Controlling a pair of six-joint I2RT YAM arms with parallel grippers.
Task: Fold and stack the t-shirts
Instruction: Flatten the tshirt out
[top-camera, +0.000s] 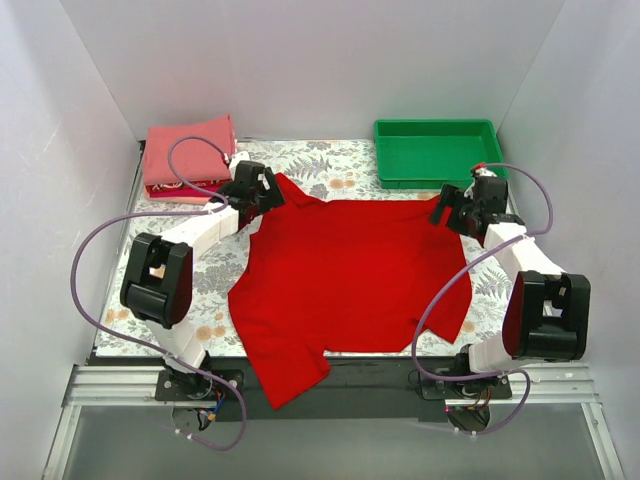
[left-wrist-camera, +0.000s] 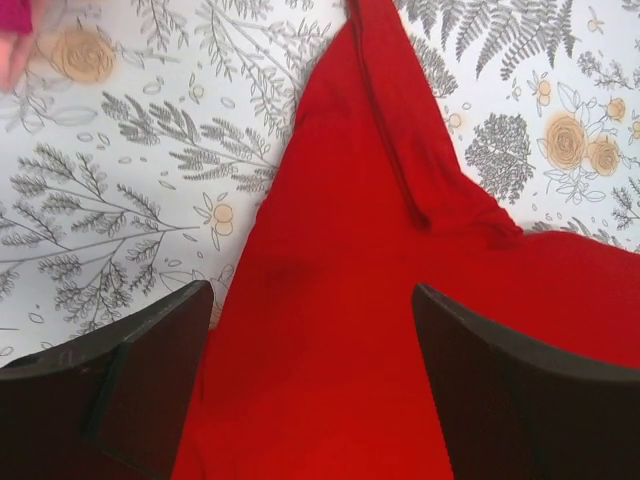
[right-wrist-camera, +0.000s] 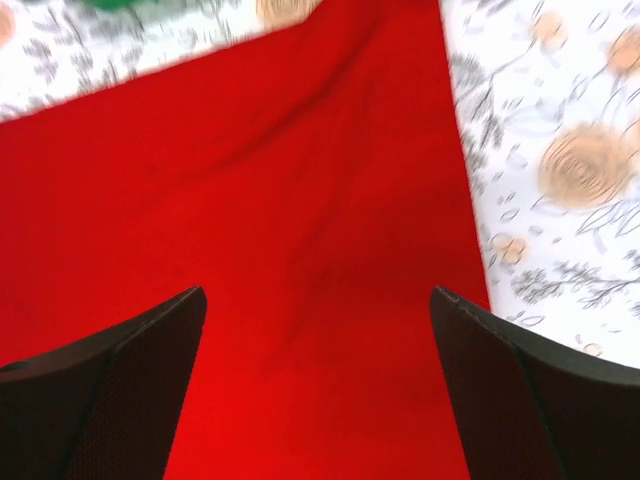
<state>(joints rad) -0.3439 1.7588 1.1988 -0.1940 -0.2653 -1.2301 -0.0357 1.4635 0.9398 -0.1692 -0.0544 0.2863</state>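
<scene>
Shirt: plain bright red cloth t-shirt (top-camera: 350, 275) spread flat, centre | Tools: left gripper (top-camera: 262, 190) and right gripper (top-camera: 452, 212) splayed wide over its far corners, grasping nothing | Advice: pinch both corners together, evenly, avoiding bunching.

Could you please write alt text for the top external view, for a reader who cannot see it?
A red t-shirt lies spread on a floral-patterned table, with the left gripper and right gripper over its two far corners. A stack of folded pink t-shirts sits at the far left, a green tray at the far right.
</scene>
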